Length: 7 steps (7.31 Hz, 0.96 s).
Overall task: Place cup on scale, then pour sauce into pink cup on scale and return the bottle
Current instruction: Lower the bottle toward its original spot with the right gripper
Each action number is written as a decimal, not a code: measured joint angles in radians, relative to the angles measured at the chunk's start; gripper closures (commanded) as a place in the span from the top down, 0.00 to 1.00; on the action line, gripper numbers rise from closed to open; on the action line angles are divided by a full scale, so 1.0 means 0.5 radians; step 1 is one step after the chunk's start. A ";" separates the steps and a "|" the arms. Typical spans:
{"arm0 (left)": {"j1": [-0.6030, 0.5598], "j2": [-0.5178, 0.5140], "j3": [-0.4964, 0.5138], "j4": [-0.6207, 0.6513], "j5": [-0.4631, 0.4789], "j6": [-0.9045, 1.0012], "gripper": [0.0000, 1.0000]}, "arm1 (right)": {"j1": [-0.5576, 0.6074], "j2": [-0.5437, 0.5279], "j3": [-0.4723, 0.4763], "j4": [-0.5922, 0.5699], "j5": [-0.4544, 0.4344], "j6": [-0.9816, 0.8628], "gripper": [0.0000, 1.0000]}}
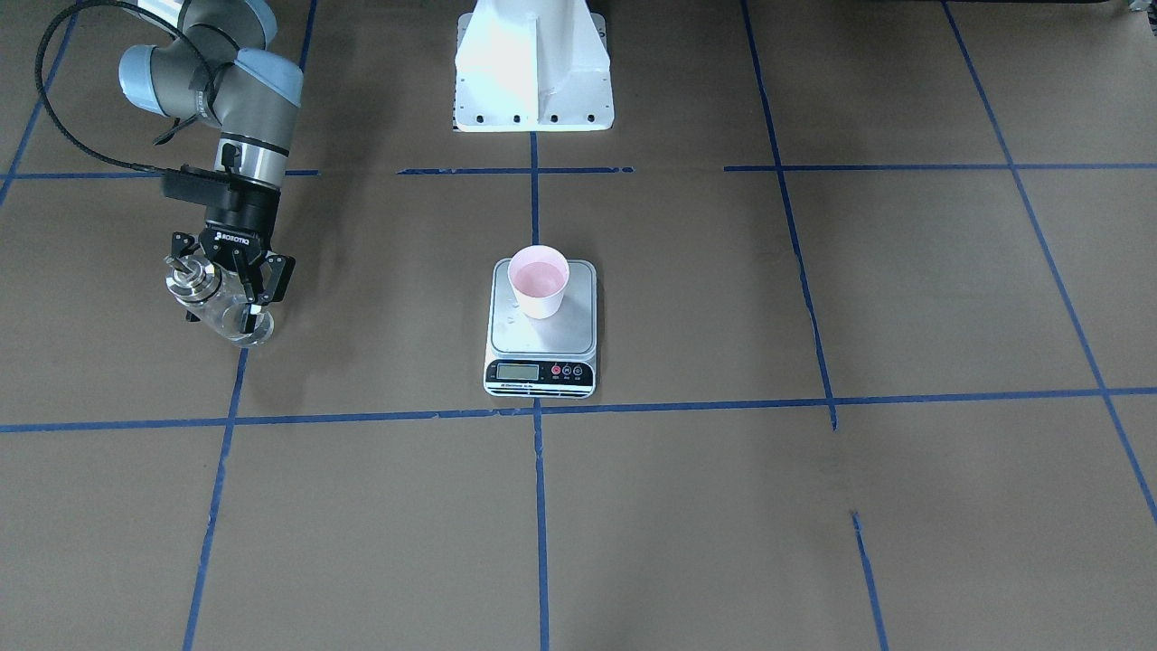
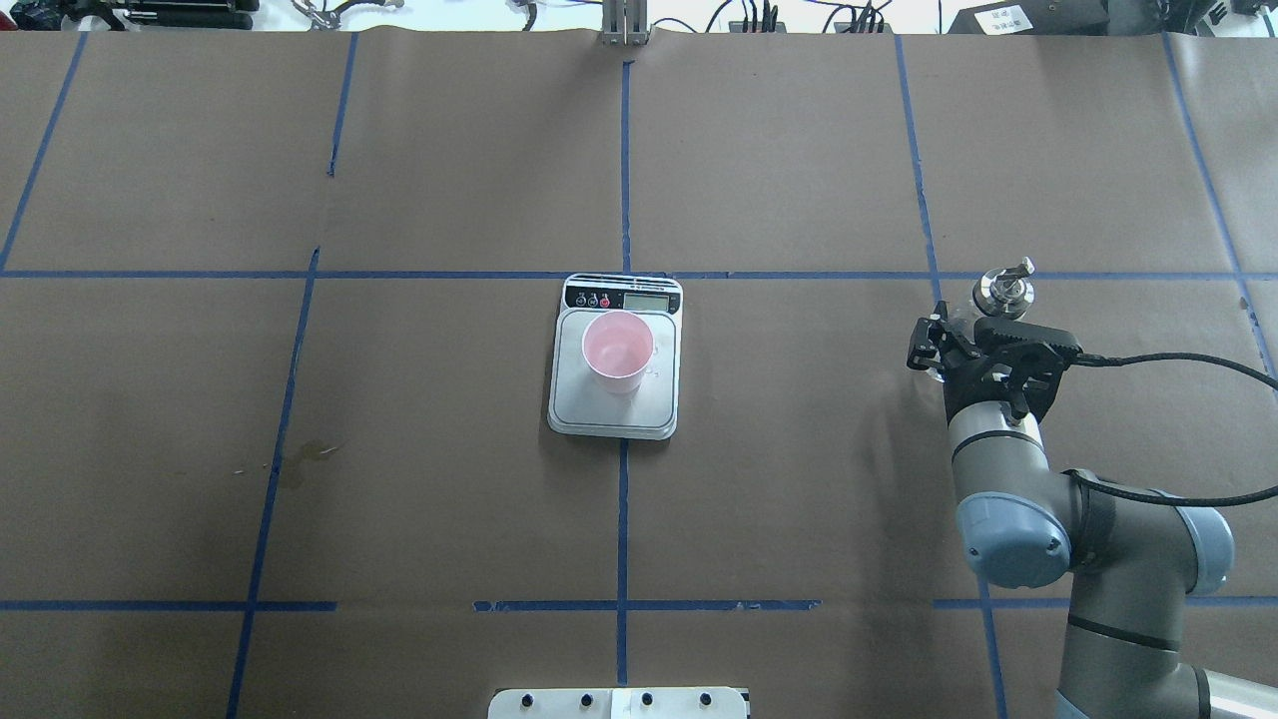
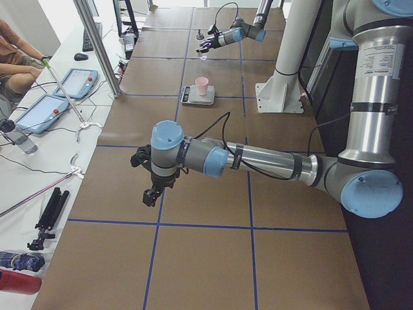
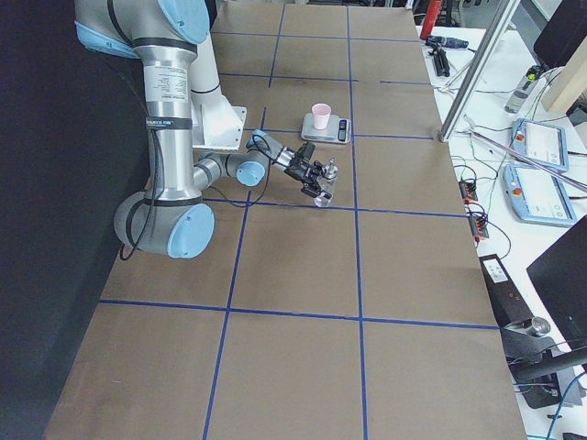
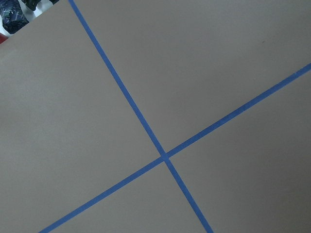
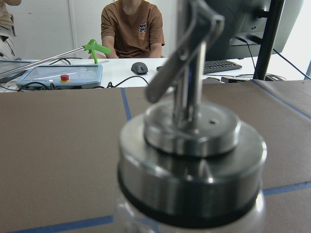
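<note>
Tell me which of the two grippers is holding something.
The right gripper, clasped around the bottle. The left gripper hangs above bare table paper with nothing in it.

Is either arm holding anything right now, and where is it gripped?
The right gripper holds the bottle by its glass body, just below the metal cap.

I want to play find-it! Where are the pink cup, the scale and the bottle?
pink cup (image 1: 539,278): front-facing view, on its pink inside.
scale (image 1: 542,336): front-facing view, on the bare steel platform.
bottle (image 2: 1001,290): overhead view, on its silver cap.
</note>
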State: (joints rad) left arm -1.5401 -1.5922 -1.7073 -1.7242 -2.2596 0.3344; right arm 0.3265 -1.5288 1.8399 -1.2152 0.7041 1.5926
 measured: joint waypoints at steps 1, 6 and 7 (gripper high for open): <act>0.000 -0.001 0.000 0.000 0.000 0.000 1.00 | -0.001 0.003 -0.004 -0.001 0.005 0.001 0.00; 0.000 -0.004 -0.002 0.000 0.000 0.000 1.00 | -0.004 0.003 -0.010 -0.001 0.085 0.005 0.00; 0.000 -0.005 -0.001 0.000 0.000 0.000 1.00 | -0.004 0.000 -0.010 -0.001 0.091 0.005 0.00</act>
State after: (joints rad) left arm -1.5401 -1.5948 -1.7080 -1.7242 -2.2596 0.3344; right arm 0.3247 -1.5289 1.8350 -1.2160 0.7496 1.5950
